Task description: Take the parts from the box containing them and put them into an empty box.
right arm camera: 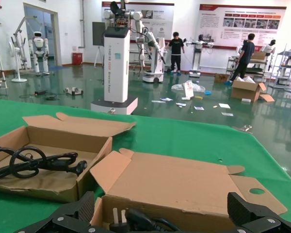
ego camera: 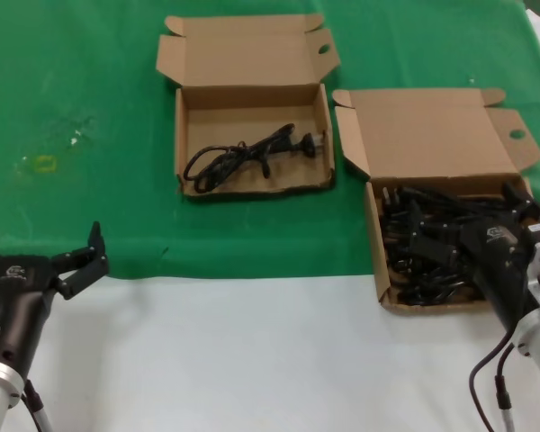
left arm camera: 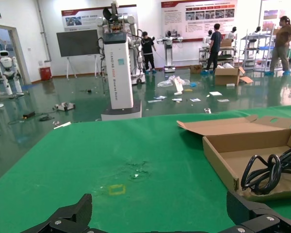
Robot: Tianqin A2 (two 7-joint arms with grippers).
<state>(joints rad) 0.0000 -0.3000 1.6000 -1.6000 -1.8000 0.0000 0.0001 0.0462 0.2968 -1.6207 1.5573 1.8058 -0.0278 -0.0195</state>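
Closest to my head camera, the left gripper [ego camera: 43, 247] hangs over the white front of the table [ego camera: 252, 360], at the edge of the green cloth [ego camera: 90, 108], fingers spread wide with nothing between them. On my right, the right gripper [ego camera: 520, 209] sits low over the larger box [ego camera: 432, 135], its fingers spread wide above the tangled pile of black cords [ego camera: 427, 256] inside; I cannot tell whether they touch any cord. That box's big lid lies folded back, showing an ear flap with an oval hole. Just beside it, toward my left and slightly farther back, lies the smaller shallow box [ego camera: 247, 58] with a single looped cord [ego camera: 247, 157] resting on its floor, plug toward the larger box.
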